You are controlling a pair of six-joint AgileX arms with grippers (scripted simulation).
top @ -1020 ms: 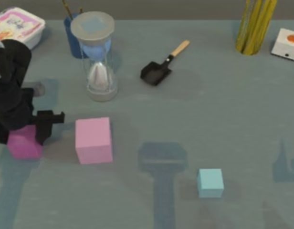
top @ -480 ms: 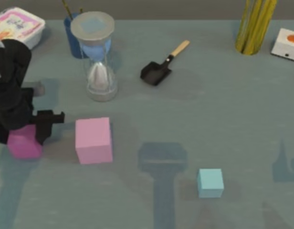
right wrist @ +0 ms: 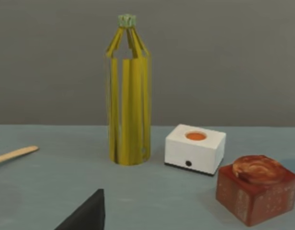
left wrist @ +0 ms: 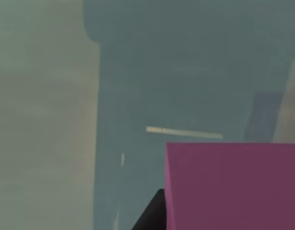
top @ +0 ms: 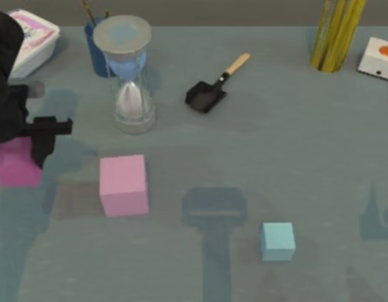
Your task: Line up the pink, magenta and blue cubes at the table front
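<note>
The magenta cube (top: 14,165) hangs above the table (top: 288,145) at the far left, with my left gripper (top: 21,151) shut on it. It fills the lower part of the left wrist view as the magenta cube (left wrist: 233,187), with one dark fingertip (left wrist: 154,213) against its side. The pink cube (top: 123,184) rests on the table to the right of it. The blue cube (top: 277,240) sits near the front, right of centre. My right gripper (right wrist: 147,226) is outside the top view; one fingertip (right wrist: 90,213) shows far to one side, so it is open and holds nothing.
Along the back stand a white printed tub (top: 36,34), a dark blue pencil cup (top: 94,49), an hourglass (top: 128,75), a small black shovel (top: 213,88), a yellow bottle (top: 336,31) and a white box with an orange dot (top: 380,56). A red-brown block (right wrist: 255,189) sits near the right gripper.
My left gripper has risen and moved back and left with the magenta cube, which is now off the table. The pink and blue cubes have not moved.
</note>
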